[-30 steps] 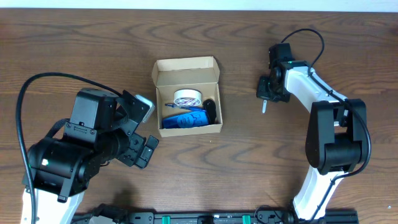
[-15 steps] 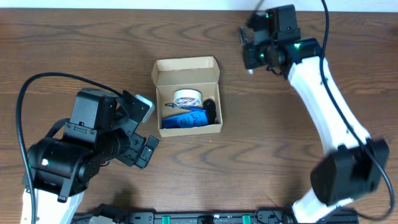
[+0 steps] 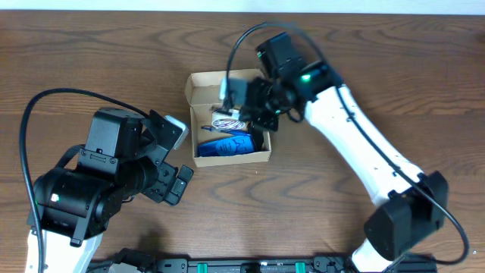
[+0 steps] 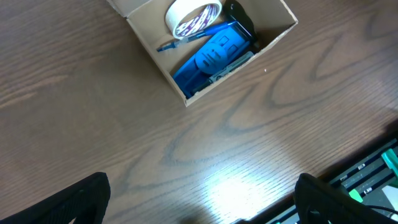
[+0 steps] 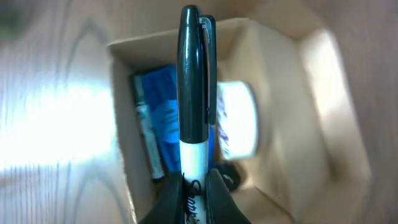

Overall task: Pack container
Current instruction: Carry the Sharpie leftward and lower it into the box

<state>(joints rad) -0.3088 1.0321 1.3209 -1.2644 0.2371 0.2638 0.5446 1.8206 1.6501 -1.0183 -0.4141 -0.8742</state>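
right gripper (image 5: 193, 194) pinched marker (image 5: 193, 81) over container (image 3: 227, 80); left gripper (image 3: 178, 155) spread wide. risk: marker could have dropped atop tape roll (image 4: 193, 15) and blocked lid.

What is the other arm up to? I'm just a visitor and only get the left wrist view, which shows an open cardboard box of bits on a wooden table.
Observer: The right pincer is shut on a marker with a black cap.
Operator: Is that marker anywhere near my box?
Observer: Yes. From overhead, that arm reaches over the open top of the box, near the tape roll. I cannot tell how high the marker hangs.
Operator: Could the lid get in its way?
Observer: Probably not. The lid flap stands open at the far edge of the box.
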